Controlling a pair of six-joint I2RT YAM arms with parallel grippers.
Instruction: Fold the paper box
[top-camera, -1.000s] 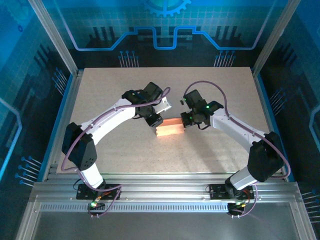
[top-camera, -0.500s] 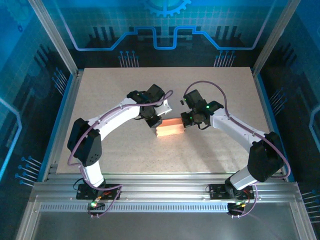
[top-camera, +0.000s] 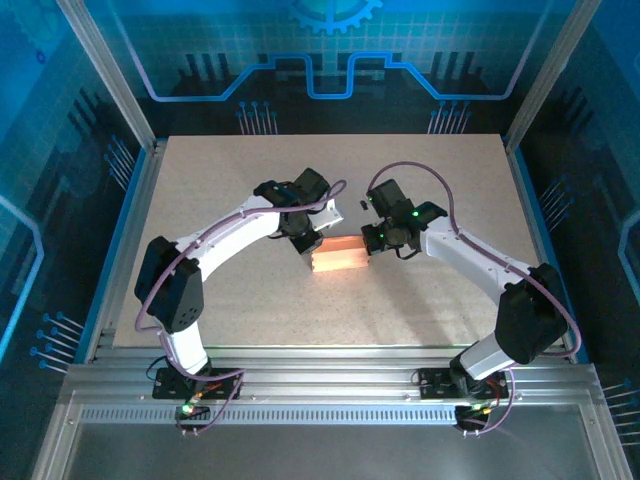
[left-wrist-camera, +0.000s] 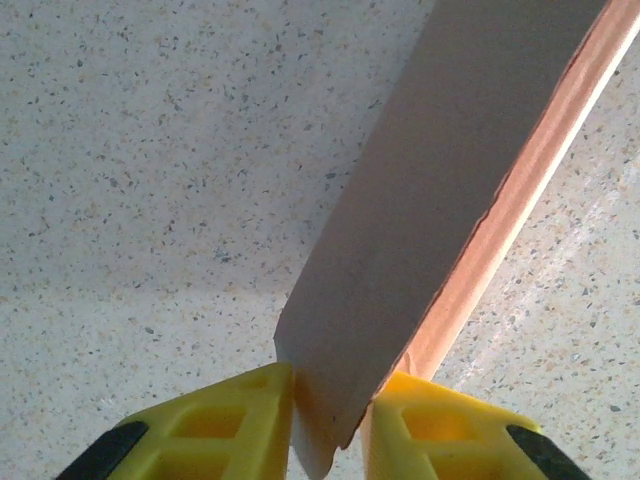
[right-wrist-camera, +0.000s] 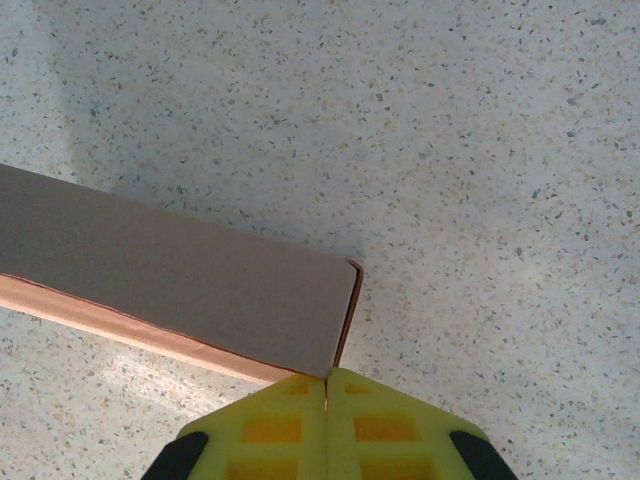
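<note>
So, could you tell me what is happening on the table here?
Two robot arms are working on the paper box, which lies in the middle of the table. The left jaws are closing on one end. The right jaws are shut at the opposite end's corner; whether they pinch cardboard is unclear. The box is folded into a long, narrow shape.

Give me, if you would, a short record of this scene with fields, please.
box: salmon cardboard, folded into a long shape, lying on the table between the two arms
left claw: part open on the box's left end, card between its fingers
right claw: shut, seemingly pinching the edge of the box's right end
table: light, speckled
</note>
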